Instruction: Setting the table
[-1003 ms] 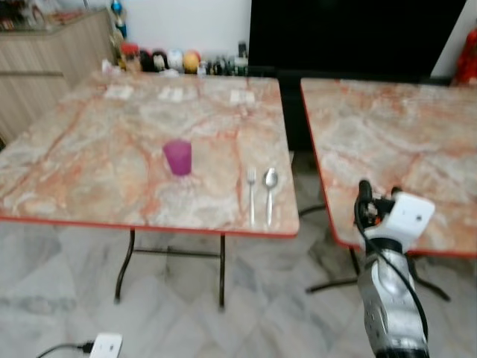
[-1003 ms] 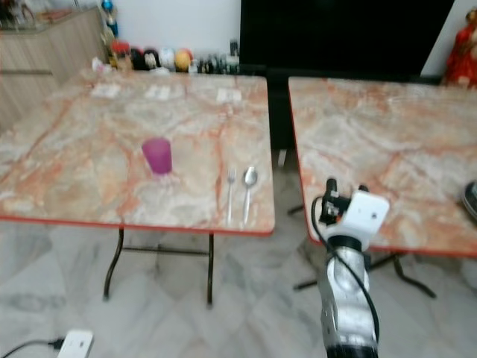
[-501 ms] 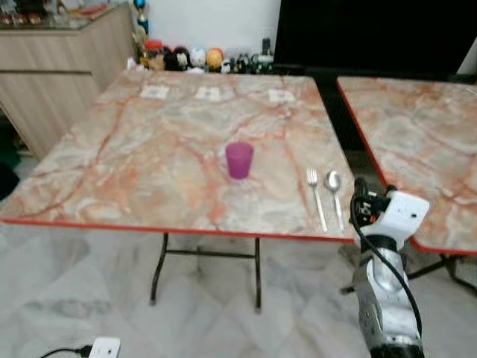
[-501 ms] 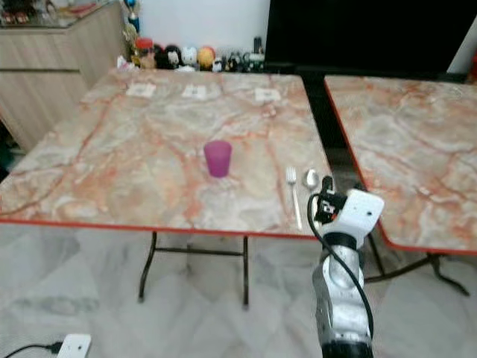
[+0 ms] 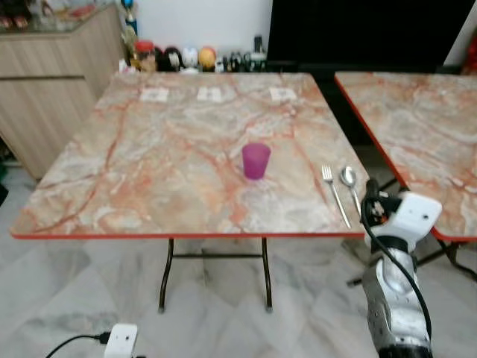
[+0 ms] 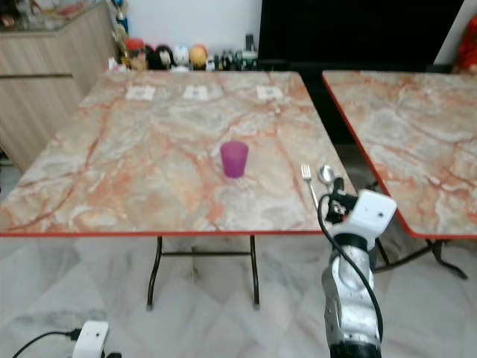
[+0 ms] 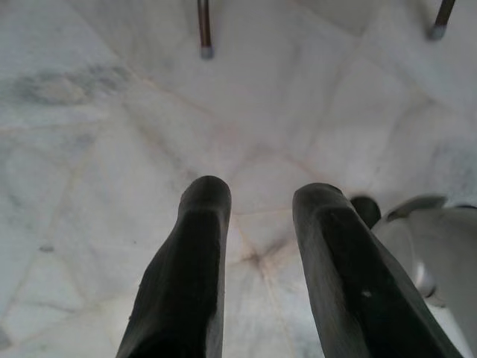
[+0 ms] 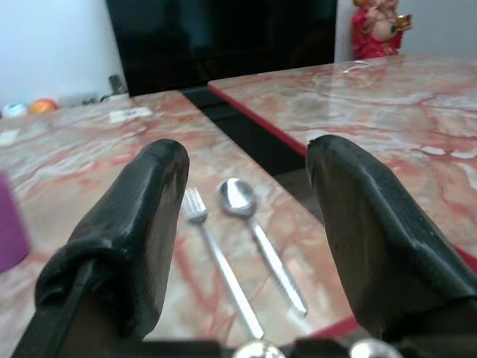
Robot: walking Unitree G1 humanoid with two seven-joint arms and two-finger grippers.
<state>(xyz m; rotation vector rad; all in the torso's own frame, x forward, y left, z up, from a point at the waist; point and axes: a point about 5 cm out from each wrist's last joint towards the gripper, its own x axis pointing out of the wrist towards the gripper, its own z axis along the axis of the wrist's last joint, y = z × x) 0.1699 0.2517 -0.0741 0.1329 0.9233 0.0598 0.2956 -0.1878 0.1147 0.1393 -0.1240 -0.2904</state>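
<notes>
Left wrist view looks down at a slant: left gripper [image 7: 257, 216] hangs over pale marble floor [image 7: 112, 149], fingers parted, nothing between them. Above the floor close to the robot, the left arm's white wrist housing [image 5: 121, 341] with a black cable. Right gripper [image 8: 246, 216] is raised just off the near right corner of the marble table [image 5: 149, 171], fingers spread wide and empty, aimed across the tabletop. Right arm's white wrist housing [image 5: 411, 216] sits beside the table's red near edge. A fork [image 5: 335, 195] and a spoon [image 5: 349, 183] lie side by side near the right edge, close to the near right corner, handles toward the near edge, fork inboard of the spoon, not touching. A purple cup [image 5: 256, 160] stands upright right of the tabletop's centre, well apart from the cutlery. Three small white cards [image 5: 211, 94] lie in a row along the far edge. A second marble table [image 5: 417, 134] stands to the right across a narrow gap. Beyond the far edge: small bottles and figurines [image 5: 195, 58] against the wall, a wooden cabinet [image 5: 52, 82] at far left.
</notes>
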